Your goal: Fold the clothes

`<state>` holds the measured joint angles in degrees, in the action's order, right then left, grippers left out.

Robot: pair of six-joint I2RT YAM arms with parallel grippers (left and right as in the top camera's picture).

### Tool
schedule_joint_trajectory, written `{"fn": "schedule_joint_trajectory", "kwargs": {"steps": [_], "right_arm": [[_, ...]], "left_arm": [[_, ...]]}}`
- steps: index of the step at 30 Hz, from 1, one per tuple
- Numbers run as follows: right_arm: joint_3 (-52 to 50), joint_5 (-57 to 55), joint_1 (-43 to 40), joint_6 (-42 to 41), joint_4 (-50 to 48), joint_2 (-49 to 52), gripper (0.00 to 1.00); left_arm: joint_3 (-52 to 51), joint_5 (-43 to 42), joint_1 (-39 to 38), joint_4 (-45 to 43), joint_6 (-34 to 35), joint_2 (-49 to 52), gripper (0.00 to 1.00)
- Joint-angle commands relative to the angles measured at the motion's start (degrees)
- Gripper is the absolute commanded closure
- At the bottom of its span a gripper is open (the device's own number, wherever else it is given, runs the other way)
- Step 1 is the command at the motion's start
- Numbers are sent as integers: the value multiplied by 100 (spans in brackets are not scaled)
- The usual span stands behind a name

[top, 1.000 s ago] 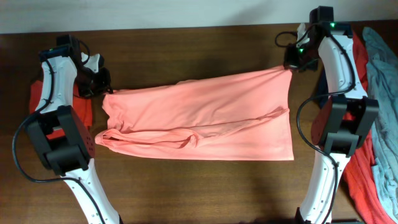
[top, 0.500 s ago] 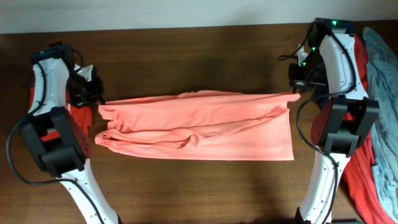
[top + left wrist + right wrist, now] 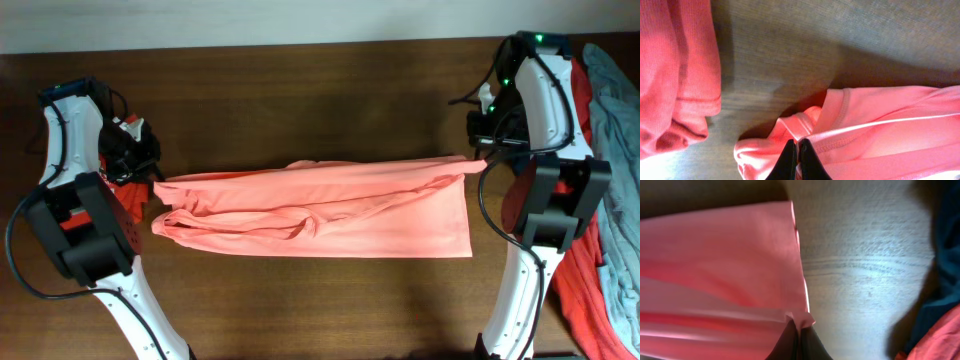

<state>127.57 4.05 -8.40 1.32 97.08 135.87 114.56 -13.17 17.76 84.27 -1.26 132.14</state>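
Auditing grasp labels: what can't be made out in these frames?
Overhead: both grips on the pink shirt hidden beneath each arm.
Overhead: clothes pile cut by right edge.
Left wrist: coral garment cut by left edge.
Wrist views: left fingers, right fingers cut by bottom edge.

Bare bench (image 3: 320,100) lies open behind and in front of the stretched salmon-pink shirt (image 3: 330,210). A coral-red garment (image 3: 675,75) crowds the left end near the shirt; a heap of red, navy and grey-blue clothes (image 3: 612,120) blocks the right edge.
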Motion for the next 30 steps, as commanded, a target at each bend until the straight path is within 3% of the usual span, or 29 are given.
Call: {"fn": "schedule_joint_trajectory", "kwargs": {"steps": [1, 13, 30], "right_arm": [[-358, -170, -46, 17, 28, 2, 96], [-1401, -87, -68, 13, 28, -243, 96], [-1532, -87, -61, 15, 28, -243, 88]], "left_arm": [[109, 334, 42, 157, 39, 48, 100], [76, 496, 42, 619, 46, 50, 100], [59, 621, 42, 798, 57, 50, 99]]}}
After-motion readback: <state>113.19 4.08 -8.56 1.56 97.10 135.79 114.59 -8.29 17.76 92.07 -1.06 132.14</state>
